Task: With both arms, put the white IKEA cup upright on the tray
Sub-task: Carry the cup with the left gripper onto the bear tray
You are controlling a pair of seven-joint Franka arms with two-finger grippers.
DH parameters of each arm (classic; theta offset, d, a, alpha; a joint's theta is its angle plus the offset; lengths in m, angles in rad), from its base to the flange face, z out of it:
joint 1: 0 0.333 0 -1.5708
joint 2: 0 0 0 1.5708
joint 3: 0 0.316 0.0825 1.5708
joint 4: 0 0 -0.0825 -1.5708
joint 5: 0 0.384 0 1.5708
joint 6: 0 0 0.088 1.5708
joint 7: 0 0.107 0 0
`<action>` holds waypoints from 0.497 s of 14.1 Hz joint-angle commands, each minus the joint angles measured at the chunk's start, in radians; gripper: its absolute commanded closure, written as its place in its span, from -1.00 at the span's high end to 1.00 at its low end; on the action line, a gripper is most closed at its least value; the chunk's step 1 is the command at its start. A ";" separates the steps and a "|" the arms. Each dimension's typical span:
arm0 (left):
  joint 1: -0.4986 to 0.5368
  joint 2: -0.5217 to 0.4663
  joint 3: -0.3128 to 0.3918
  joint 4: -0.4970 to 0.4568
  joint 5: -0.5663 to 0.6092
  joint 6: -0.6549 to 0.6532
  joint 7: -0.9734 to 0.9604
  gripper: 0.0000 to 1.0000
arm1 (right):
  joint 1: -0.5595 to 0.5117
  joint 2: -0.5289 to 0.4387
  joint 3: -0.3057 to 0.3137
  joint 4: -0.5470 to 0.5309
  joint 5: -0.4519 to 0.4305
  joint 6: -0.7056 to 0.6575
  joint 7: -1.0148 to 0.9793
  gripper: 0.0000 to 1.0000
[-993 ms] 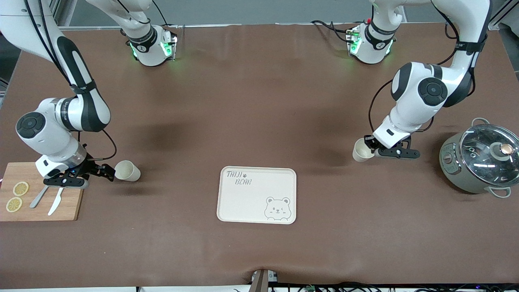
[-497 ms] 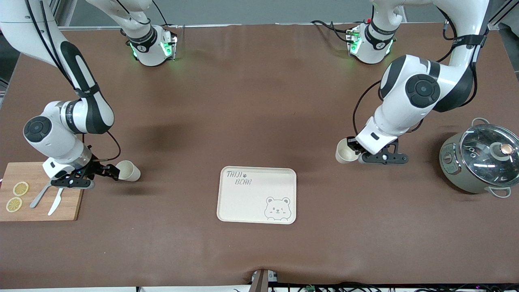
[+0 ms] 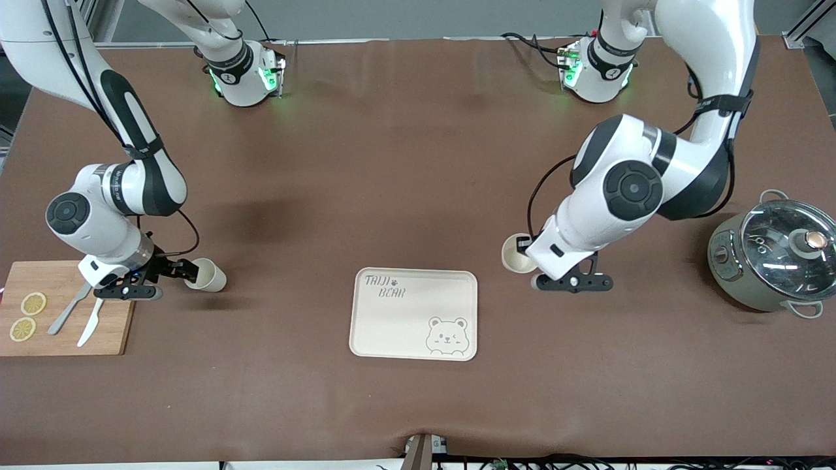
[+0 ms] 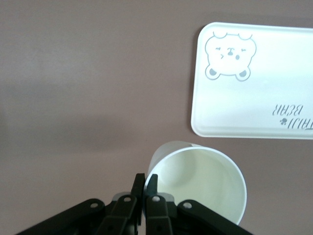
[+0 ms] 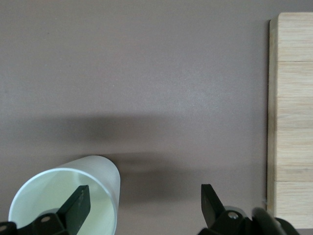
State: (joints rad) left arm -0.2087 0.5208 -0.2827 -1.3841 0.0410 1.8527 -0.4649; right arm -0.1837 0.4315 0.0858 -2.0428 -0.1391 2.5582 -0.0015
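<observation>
White cups, two: left end effector (image 3: 526,253) pinching one (image 3: 516,254), right end effector (image 3: 185,270) spread around other (image 3: 206,275); one tray (image 3: 392,326)

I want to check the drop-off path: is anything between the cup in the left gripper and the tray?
Nothing visible is. The left gripper is shut on the rim of its cup, held over bare table toward the left arm's end from the tray, whose surface carries only its print.

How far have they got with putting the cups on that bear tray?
No cup stands on the tray yet. The left gripper pinches one cup by its rim, over the table beside the tray. The right gripper is open around the wall of the second cup, lying by the cutting board. Both placements remain.
</observation>
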 commanded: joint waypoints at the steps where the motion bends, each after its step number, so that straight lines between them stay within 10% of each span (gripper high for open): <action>1: -0.093 0.077 0.083 0.127 0.000 -0.043 -0.032 -1.00 | -0.016 0.012 0.012 -0.008 -0.019 0.011 -0.008 1.00; 7: -0.265 0.180 0.198 0.215 -0.007 0.048 -0.135 -1.00 | -0.010 0.026 0.012 -0.005 -0.019 0.014 -0.008 1.00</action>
State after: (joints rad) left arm -0.4499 0.6666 -0.1059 -1.2236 0.0410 1.8742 -0.5669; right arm -0.1836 0.4532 0.0876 -2.0502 -0.1392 2.5639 -0.0049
